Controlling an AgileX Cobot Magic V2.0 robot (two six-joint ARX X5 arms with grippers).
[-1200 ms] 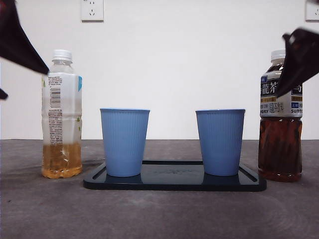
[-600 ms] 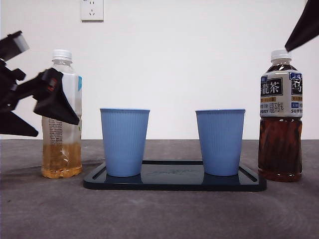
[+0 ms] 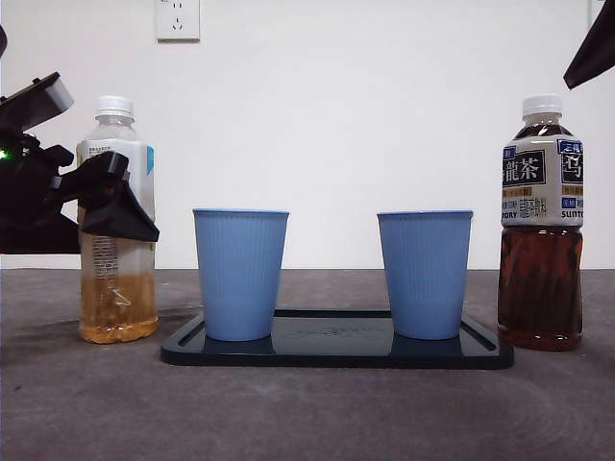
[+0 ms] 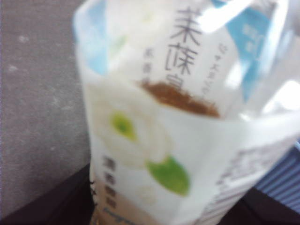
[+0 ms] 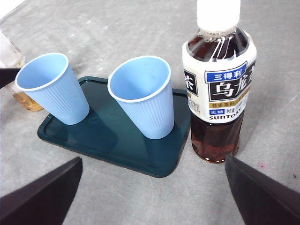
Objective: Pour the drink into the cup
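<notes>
1. We see a pale bottle [image 3: 117, 221] standing upright on the grey surface [image 3: 307, 413], just beside one end of the dark tray [image 3: 336, 353]. It carries a white cap, and amber drink fills only its lowest part.
2. The left tool [image 3: 106, 206] is at this bottle's label at mid-height. The left wrist view is filled by the blurred label [image 4: 187, 122], so we cannot tell whether the tool has closed on the bottle or is only set around it.
3. Two blue ribbed cups stand upright on the tray, well apart: one [image 3: 240, 274] nearer the pale bottle, one [image 3: 425, 274] nearer the dark bottle. In the right wrist view both cups [image 5: 52, 89] [image 5: 143, 96] look empty.
4. A dark tea bottle [image 3: 541, 223], capped and nearly full, stands just beyond the tray's other end.
5. The right tool [image 5: 154, 197] hangs spread wide above the surface, holding nothing.
</notes>
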